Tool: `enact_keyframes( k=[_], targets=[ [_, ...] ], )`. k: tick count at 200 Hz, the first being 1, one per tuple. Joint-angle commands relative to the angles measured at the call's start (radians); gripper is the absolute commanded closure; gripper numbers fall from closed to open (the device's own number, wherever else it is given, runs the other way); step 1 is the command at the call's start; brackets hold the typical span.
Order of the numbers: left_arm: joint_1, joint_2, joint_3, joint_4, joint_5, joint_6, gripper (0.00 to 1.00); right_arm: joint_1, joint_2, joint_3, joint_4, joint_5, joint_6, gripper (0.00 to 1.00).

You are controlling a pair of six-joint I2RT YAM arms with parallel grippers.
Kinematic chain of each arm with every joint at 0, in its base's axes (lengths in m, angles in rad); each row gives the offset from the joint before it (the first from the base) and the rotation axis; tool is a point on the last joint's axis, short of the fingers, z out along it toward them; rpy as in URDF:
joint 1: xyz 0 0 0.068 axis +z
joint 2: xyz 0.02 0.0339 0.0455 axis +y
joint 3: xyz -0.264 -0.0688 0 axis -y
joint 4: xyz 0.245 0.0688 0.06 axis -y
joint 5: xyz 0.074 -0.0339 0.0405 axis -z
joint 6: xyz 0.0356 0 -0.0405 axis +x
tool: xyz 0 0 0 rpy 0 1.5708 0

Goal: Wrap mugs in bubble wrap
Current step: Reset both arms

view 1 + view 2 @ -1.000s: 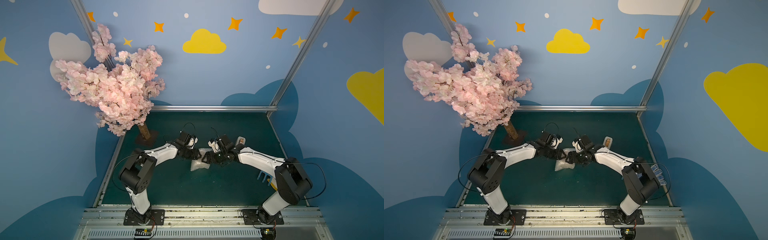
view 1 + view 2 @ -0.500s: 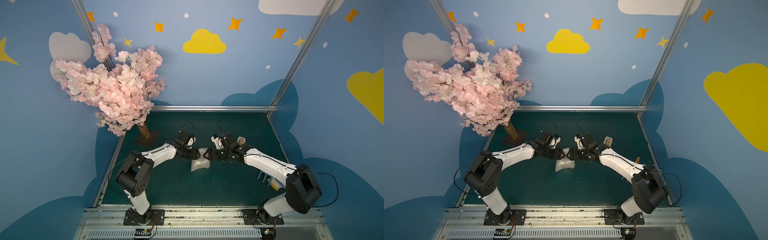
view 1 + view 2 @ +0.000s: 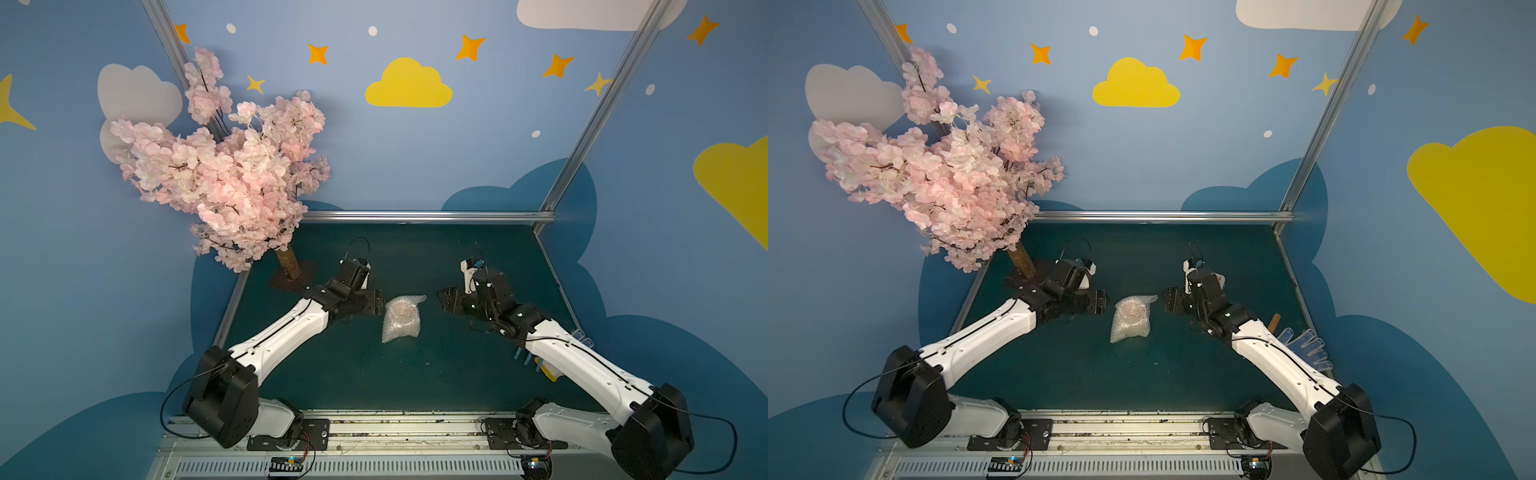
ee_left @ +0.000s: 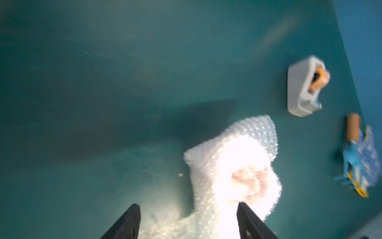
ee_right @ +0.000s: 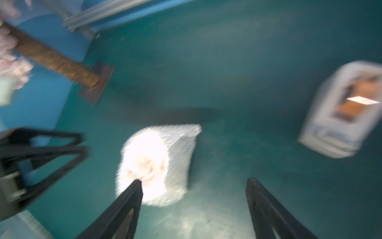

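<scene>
The bubble wrap [image 3: 401, 318] lies as a closed bundle in the middle of the green table in both top views. The mug shows only as a pinkish-red patch [image 4: 250, 178] through the film. My left gripper [image 3: 376, 301] stands open just left of the bundle, apart from it. In the left wrist view the bubble wrap [image 4: 237, 165] sits past the spread fingertips of the left gripper [image 4: 188, 205]. My right gripper [image 3: 442, 301] hangs open to the right of the bundle, with a gap. The right wrist view is blurred: the right gripper [image 5: 194, 181] is open and empty, the bundle [image 5: 157, 163] beside it.
A cream tape dispenser [image 4: 303, 87] with a brown roll stands at the right back of the table. A blue dotted glove [image 3: 1308, 347] and a brown handle [image 3: 1274, 322] lie by the right edge. The cherry tree [image 3: 224, 166] stands on its base [image 3: 293, 276] at the left back.
Both grippers have opened wider and drawn back from the bundle, left one leftward, right one rightward. The bundle stays on the table.
</scene>
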Motion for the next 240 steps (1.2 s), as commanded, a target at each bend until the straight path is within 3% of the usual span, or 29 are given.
enact_keyframes(
  k=[1,10,24,57,83,96,110,123,166,190,206,224,240],
  targets=[
    [0.016,-0.161,-0.105,0.010,-0.315,-0.026,0.22,-0.041,-0.061,-0.058,0.063,0.227,-0.097,0.21],
    [0.039,-0.234,-0.154,0.032,-0.405,-0.032,0.24,-0.080,-0.071,-0.073,0.088,0.234,-0.167,0.21],
    [0.115,-0.327,-0.245,0.134,-0.413,0.046,0.24,-0.145,-0.059,-0.085,0.111,0.275,-0.237,0.20],
    [0.225,-0.468,-0.518,0.484,-0.488,0.336,0.27,-0.317,0.015,-0.123,0.194,0.259,-0.362,0.15],
    [0.329,-0.509,-0.705,0.742,-0.339,0.420,0.24,-0.424,0.059,-0.241,0.371,0.157,-0.428,0.12],
    [0.355,-0.461,-0.758,0.859,-0.346,0.426,0.22,-0.472,0.092,-0.286,0.458,0.088,-0.428,0.09],
    [0.380,-0.372,-0.729,0.831,-0.358,0.408,0.23,-0.504,0.145,-0.316,0.540,0.049,-0.436,0.09],
    [0.396,-0.279,-0.711,0.879,-0.342,0.420,0.29,-0.524,0.188,-0.330,0.611,0.010,-0.443,0.08],
    [0.435,-0.021,-0.655,1.167,-0.185,0.510,0.32,-0.580,0.268,-0.376,0.862,-0.136,-0.460,0.08],
    [0.488,0.130,-0.633,1.281,-0.107,0.455,0.35,-0.604,0.317,-0.394,0.940,-0.150,-0.447,0.08],
    [0.495,0.261,-0.645,1.471,-0.077,0.471,0.34,-0.604,0.337,-0.420,1.017,-0.197,-0.466,0.07],
    [0.509,0.192,-0.572,1.207,-0.113,0.425,0.33,-0.596,0.397,-0.469,1.166,-0.178,-0.467,0.07],
    [0.521,0.235,-0.606,1.345,-0.091,0.421,0.27,-0.598,0.389,-0.468,1.161,-0.182,-0.467,0.04]
  ],
)
